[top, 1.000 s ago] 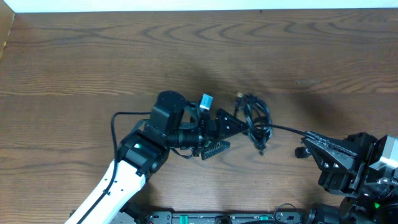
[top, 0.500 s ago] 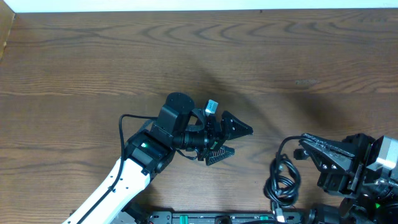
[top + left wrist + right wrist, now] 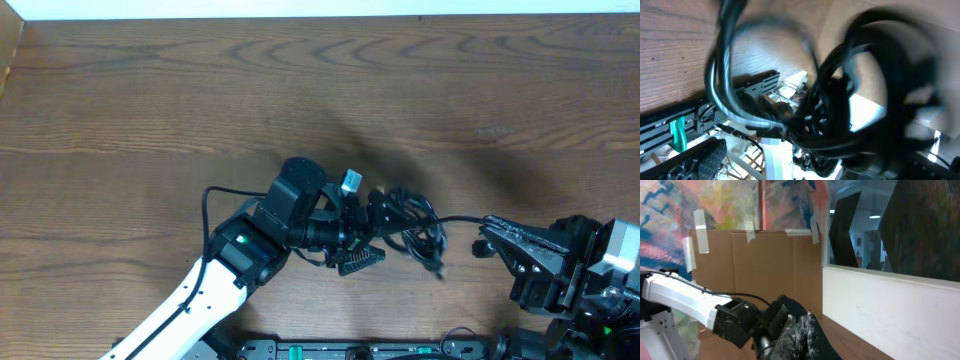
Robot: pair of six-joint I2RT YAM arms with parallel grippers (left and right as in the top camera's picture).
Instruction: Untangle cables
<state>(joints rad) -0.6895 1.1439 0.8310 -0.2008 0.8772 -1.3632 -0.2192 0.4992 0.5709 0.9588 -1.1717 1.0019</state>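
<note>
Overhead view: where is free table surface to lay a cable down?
The table is bare across the far strip beyond the cables, and left of the left arm. Crowded: between the left pincer and right pincer.

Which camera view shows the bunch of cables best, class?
The overhead view: the cables show whole, bunched beside the left gripper, one strand running to the right gripper. The left wrist view gives only blurred close-up loops; the right wrist view shows no clear cable.
</note>
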